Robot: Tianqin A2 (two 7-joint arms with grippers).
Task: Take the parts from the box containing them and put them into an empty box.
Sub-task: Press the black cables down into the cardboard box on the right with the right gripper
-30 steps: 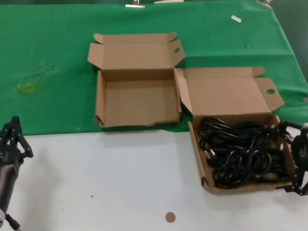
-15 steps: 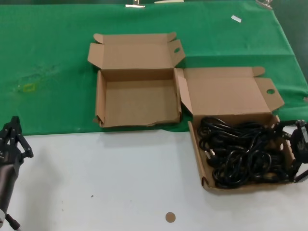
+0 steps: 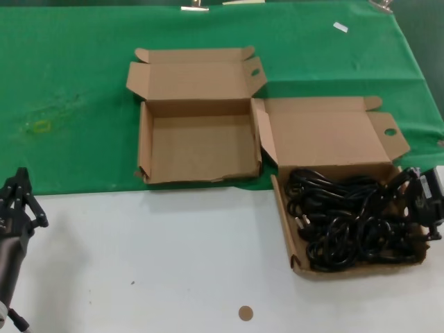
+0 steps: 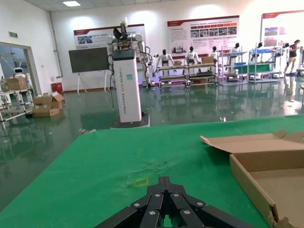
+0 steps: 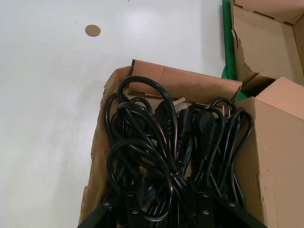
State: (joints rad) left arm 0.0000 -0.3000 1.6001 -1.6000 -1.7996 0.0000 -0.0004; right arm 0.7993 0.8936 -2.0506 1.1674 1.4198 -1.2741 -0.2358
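Observation:
The parts (image 3: 347,218) are black looped cables with plugs, piled in the box containing them (image 3: 281,208) at the right. My right gripper (image 3: 422,201) is at that box's right wall, low over the cables. In the right wrist view its fingers are closing, about half open, among the parts (image 5: 166,142), with cable loops between them at the gripper (image 5: 164,199). The empty box (image 3: 145,142) lies open on the green cloth to the left; a corner of it (image 5: 266,42) shows in the right wrist view. My left gripper (image 3: 21,198) waits at the table's left edge, shut (image 4: 165,183).
Both lids are folded back. A green cloth (image 3: 69,83) covers the far half of the table and the near half is white (image 3: 159,257). A small brown disc (image 3: 245,313) lies near the front edge. The empty box's wall (image 4: 251,175) shows in the left wrist view.
My right gripper has moved from outside the box's right front corner farther back and inward, down onto the cables. The left arm has not moved.

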